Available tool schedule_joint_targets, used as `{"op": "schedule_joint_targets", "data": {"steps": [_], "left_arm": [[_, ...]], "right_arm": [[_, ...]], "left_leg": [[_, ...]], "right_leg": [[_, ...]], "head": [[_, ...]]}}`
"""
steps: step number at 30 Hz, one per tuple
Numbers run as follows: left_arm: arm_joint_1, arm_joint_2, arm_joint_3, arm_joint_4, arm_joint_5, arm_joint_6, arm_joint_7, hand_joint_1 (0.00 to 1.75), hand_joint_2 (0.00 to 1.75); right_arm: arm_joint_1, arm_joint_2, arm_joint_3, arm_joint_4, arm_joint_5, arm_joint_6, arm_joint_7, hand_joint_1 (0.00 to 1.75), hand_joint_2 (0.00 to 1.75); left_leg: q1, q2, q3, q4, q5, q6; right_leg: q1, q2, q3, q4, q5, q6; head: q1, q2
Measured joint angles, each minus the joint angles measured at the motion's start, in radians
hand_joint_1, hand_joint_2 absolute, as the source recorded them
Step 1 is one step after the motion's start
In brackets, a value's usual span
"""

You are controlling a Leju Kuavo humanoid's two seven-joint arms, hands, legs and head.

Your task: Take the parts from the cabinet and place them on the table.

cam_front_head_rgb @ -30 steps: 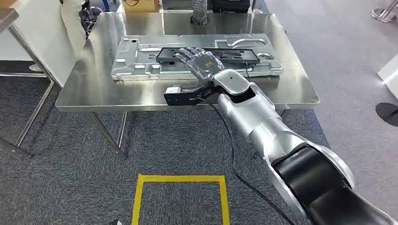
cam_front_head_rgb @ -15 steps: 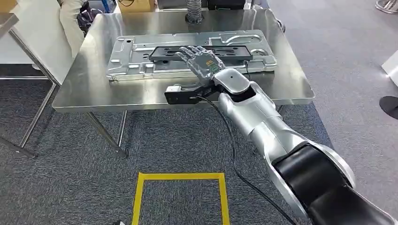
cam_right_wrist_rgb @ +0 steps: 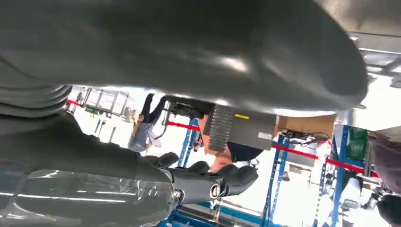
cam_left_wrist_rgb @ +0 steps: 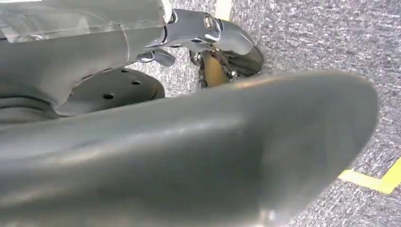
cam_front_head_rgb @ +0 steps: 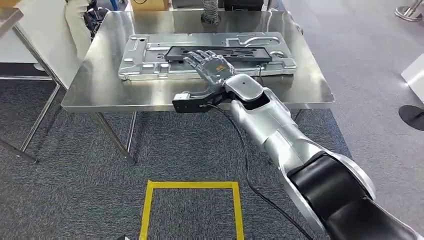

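A long black part (cam_front_head_rgb: 240, 52) lies flat on a large silver stamped panel (cam_front_head_rgb: 145, 60) on the steel table (cam_front_head_rgb: 95, 92). My right hand (cam_front_head_rgb: 211, 67) reaches over the table's near edge, palm down with fingers spread. Its fingertips lie over the near edge of the black part and it grips nothing. In the right wrist view, my right hand (cam_right_wrist_rgb: 208, 184) has its dark fingers stretched out with the workshop behind them. My left hand (cam_left_wrist_rgb: 213, 38) hangs over grey carpet and holds nothing.
A yellow tape square (cam_front_head_rgb: 190, 186) marks the carpet in front of the table. A person (cam_front_head_rgb: 75, 20) stands at the table's far left corner. A corrugated hose (cam_front_head_rgb: 211, 12) and a cardboard box (cam_front_head_rgb: 150, 5) are at the far edge. Another table's legs (cam_front_head_rgb: 30, 125) stand to the left.
The whole view has shifted a little, so the camera moved. My right hand stays spread over the black part, its fingertips drawn slightly back toward the part's near edge.
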Motion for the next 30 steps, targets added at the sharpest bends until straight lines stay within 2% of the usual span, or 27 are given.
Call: {"op": "schedule_joint_targets", "data": {"steps": [2, 3, 4, 5, 6, 7, 8, 9, 10, 12, 13, 14, 15, 17, 18, 19, 20, 21, 22, 23, 24, 25, 27, 28, 29, 30], "left_arm": [[0.001, 0.0, 0.0, 0.0, 0.0, 0.0, 0.0, 0.0, 0.0], [0.002, 0.0, 0.0, 0.0, 0.0, 0.0, 0.0, 0.0, 0.0], [0.002, 0.0, 0.0, 0.0, 0.0, 0.0, 0.0, 0.0, 0.0], [0.002, 0.0, 0.0, 0.0, 0.0, 0.0, 0.0, 0.0, 0.0], [0.002, 0.0, 0.0, 0.0, 0.0, 0.0, 0.0, 0.0, 0.0], [0.001, 0.0, 0.0, 0.0, 0.0, 0.0, 0.0, 0.0, 0.0], [0.0, 0.0, 0.0, 0.0, 0.0, 0.0, 0.0, 0.0, 0.0], [0.0, 0.0, 0.0, 0.0, 0.0, 0.0, 0.0, 0.0, 0.0], [0.0, 0.0, 0.0, 0.0, 0.0, 0.0, 0.0, 0.0, 0.0], [0.0, -0.001, 0.0, 0.0, 0.0, 0.0, 0.0, 0.0, 0.0], [0.002, -0.001, 0.0, 0.0, 0.0, 0.0, 0.0, 0.0, 0.0], [0.002, 0.0, 0.0, 0.0, 0.0, 0.0, 0.0, 0.0, 0.0], [0.001, 0.0, 0.0, 0.0, 0.0, 0.0, 0.0, 0.0, 0.0], [0.002, 0.0, 0.0, 0.0, 0.0, 0.0, 0.0, 0.0, 0.0], [0.002, 0.0, 0.0, 0.0, 0.0, 0.0, 0.0, 0.0, 0.0], [0.002, 0.0, 0.0, 0.0, 0.0, 0.0, 0.0, 0.0, 0.0], [0.002, 0.0, 0.0, 0.0, 0.0, 0.0, 0.0, 0.0, 0.0], [0.002, 0.001, 0.0, 0.0, 0.0, 0.0, 0.0, 0.0, 0.0], [0.001, 0.001, 0.0, 0.0, 0.0, 0.0, 0.0, 0.0, 0.0], [0.0, 0.001, 0.0, 0.0, 0.0, 0.0, 0.0, 0.0, 0.0], [-0.003, 0.002, 0.0, 0.0, 0.0, 0.0, 0.0, 0.0, 0.0], [-0.002, 0.002, 0.0, 0.0, 0.0, 0.0, 0.0, 0.0, 0.0], [-0.001, 0.002, 0.0, 0.0, 0.0, 0.0, 0.0, 0.0, 0.0], [0.0, 0.002, 0.0, 0.0, 0.0, 0.0, 0.0, 0.0, 0.0], [0.0, -0.001, 0.0, 0.0, 0.0, 0.0, 0.0, 0.0, 0.0], [-0.002, 0.0, 0.0, 0.0, 0.0, 0.0, 0.0, 0.0, 0.0]], "right_arm": [[0.002, 0.0, 0.0, 0.002, 0.0, 0.0, 0.0, 0.0, 0.0], [0.004, -0.001, 0.001, 0.003, 0.0, 0.0, 0.0, 0.0, 0.0], [0.006, -0.001, 0.001, 0.005, 0.0, 0.0, 0.0, 0.0, 0.0], [0.007, -0.002, 0.001, 0.005, 0.0, 0.0, 0.0, 0.0, 0.0], [0.007, -0.002, 0.001, 0.005, 0.0, 0.0, 0.0, 0.0, 0.0], [0.005, -0.002, 0.001, 0.005, 0.0, 0.0, 0.0, 0.0, 0.0], [0.002, -0.002, 0.002, 0.005, 0.0, 0.0, 0.0, 0.0, 0.0], [0.0, -0.002, 0.002, 0.004, 0.0, -0.001, 0.0, 0.0, 0.0], [0.0, -0.001, 0.002, 0.004, 0.0, 0.0, 0.0, 0.0, 0.0], [-0.002, -0.002, 0.002, 0.004, -0.001, 0.0, 0.003, 0.0, 0.0], [-0.002, -0.002, 0.002, 0.004, -0.002, 0.0, 0.003, 0.0, 0.0], [-0.002, -0.001, 0.002, 0.005, -0.002, 0.0, 0.003, 0.0, 0.0], [-0.003, 0.0, 0.002, 0.005, -0.002, 0.0, 0.003, 0.0, 0.0], [-0.002, 0.0, 0.002, 0.005, -0.002, 0.0, 0.003, 0.0, 0.0], [0.0, 0.0, 0.003, 0.005, -0.002, 0.0, 0.003, 0.0, 0.0], [0.002, 0.0, 0.003, 0.006, -0.002, 0.0, 0.003, 0.0, 0.0], [0.003, 0.0, 0.003, 0.006, -0.002, 0.0, 0.003, 0.0, 0.0], [0.003, 0.0, 0.003, 0.006, -0.002, 0.0, 0.003, 0.0, 0.0], [0.002, 0.0, 0.003, 0.006, -0.002, 0.0, 0.003, 0.0, 0.0], [0.001, 0.0, 0.003, 0.005, -0.002, 0.0, 0.003, 0.0, 0.0], [0.0, 0.0, 0.003, 0.005, -0.002, 0.0, 0.003, 0.0, 0.0], [0.0, 0.0, 0.003, 0.005, -0.002, 0.0, 0.003, 0.0, 0.0], [0.0, 0.0, 0.003, 0.005, -0.002, 0.0, 0.003, 0.0, 0.0], [0.0, 0.0, 0.003, 0.005, -0.002, 0.0, 0.003, 0.0, 0.0], [0.0, -0.002, 0.003, 0.005, -0.002, 0.0, 0.003, 0.0, 0.0], [-0.002, -0.002, 0.003, 0.005, -0.002, 0.0, 0.003, 0.0, 0.0]], "left_leg": [[0.0, 0.0, -0.019, 0.003, 0.012, 0.0], [0.0, 0.001, -0.029, 0.004, 0.018, 0.0], [0.0, 0.001, -0.037, 0.005, 0.023, -0.001], [0.0, 0.0, -0.045, 0.006, 0.028, -0.003], [0.0, 0.0, -0.051, 0.008, 0.033, -0.006], [0.0, -0.001, -0.056, 0.008, 0.038, -0.009], [0.0, -0.001, -0.058, 0.009, 0.043, -0.013], [-0.003, -0.003, -0.062, 0.006, 0.05, -0.02], [-0.002, -0.002, -0.06, 0.002, 0.055, -0.028], [0.0, -0.002, -0.063, -0.003, 0.067, -0.041], [-0.004, -0.003, -0.066, -0.007, 0.074, -0.05], [0.002, -0.003, -0.076, 0.009, 0.049, -0.05], [0.001, -0.002, -0.091, 0.05, 0.002, -0.051], [0.001, -0.002, -0.142, 0.208, -0.103, -0.056], [0.001, -0.002, -0.162, 0.283, -0.136, -0.058], [0.001, -0.002, -0.163, 0.32, -0.14, -0.059], [0.001, -0.002, -0.141, 0.303, -0.122, -0.057], [0.001, -0.002, -0.093, 0.242, -0.092, -0.055], [0.001, -0.002, -0.033, 0.155, -0.063, -0.051], [0.001, -0.002, 0.034, 0.058, -0.047, -0.045], [-0.003, -0.002, 0.066, 0.006, -0.076, -0.037], [-0.008, -0.004, 0.056, 0.011, -0.062, -0.032], [-0.012, -0.005, 0.049, 0.007, -0.059, -0.023], [-0.007, -0.005, 0.046, 0.001, -0.05, -0.015], [0.0, 0.001, 0.043, -0.005, -0.038, -0.008], [-0.001, 0.001, 0.033, -0.009, -0.027, 0.0]], "right_leg": [[-0.006, 0.0, -0.062, 0.172, -0.091, 0.01], [-0.007, 0.0, -0.081, 0.237, -0.116, 0.013], [-0.009, 0.0, -0.076, 0.247, -0.114, 0.014], [-0.011, 0.0, -0.047, 0.212, -0.094, 0.014], [-0.012, 0.0, 0.007, 0.13, -0.06, 0.012], [-0.012, 0.0, 0.076, 0.023, -0.027, 0.008], [-0.012, 0.0, 0.138, -0.074, -0.018, 0.003], [-0.004, 0.001, 0.143, -0.087, -0.021, -0.002], [-0.001, 0.002, 0.132, -0.084, -0.005, -0.01], [0.002, 0.003, 0.129, -0.091, -0.005, -0.023], [-0.004, 0.002, 0.126, -0.104, 0.007, -0.033], [-0.007, -0.002, 0.124, -0.112, 0.02, -0.038], [-0.007, -0.003, 0.117, -0.115, 0.029, -0.047], [-0.003, -0.004, 0.098, -0.114, 0.043, -0.051], [0.0, -0.004, 0.087, -0.113, 0.05, -0.053], [0.003, -0.004, 0.076, -0.11, 0.057, -0.053], [0.004, -0.004, 0.066, -0.108, 0.063, -0.052], [0.005, -0.003, 0.057, -0.103, 0.068, -0.051], [0.005, -0.003, 0.049, -0.098, 0.07, -0.048], [0.006, -0.002, 0.043, -0.09, 0.073, -0.045], [0.009, -0.002, 0.035, -0.087, 0.075, -0.041], [0.009, -0.003, 0.034, -0.085, 0.081, -0.033], [0.007, -0.003, 0.031, -0.086, 0.092, -0.021], [0.01, -0.002, 0.029, -0.087, 0.098, -0.014], [0.006, 0.0, 0.023, -0.08, 0.09, -0.011], [0.005, 0.001, 0.006, -0.046, 0.042, -0.003]], "head": [[0.0, 0.0], [0.0, 0.0], [0.0, 0.0], [0.0, 0.0], [0.0, 0.0], [0.0, 0.0], [0.0, 0.0], [-0.001, 0.0], [0.0, 0.0], [0.001, 0.0], [0.003, 0.0], [0.001, 0.0], [-0.001, 0.0], [-0.005, 0.0], [-0.005, 0.0], [-0.005, 0.0], [-0.005, 0.0], [-0.005, 0.0], [-0.005, 0.0], [-0.005, 0.0], [-0.005, 0.0], [-0.003, 0.0], [-0.008, 0.0], [-0.008, 0.0], [-0.008, 0.0], [-0.006, 0.0]]}}
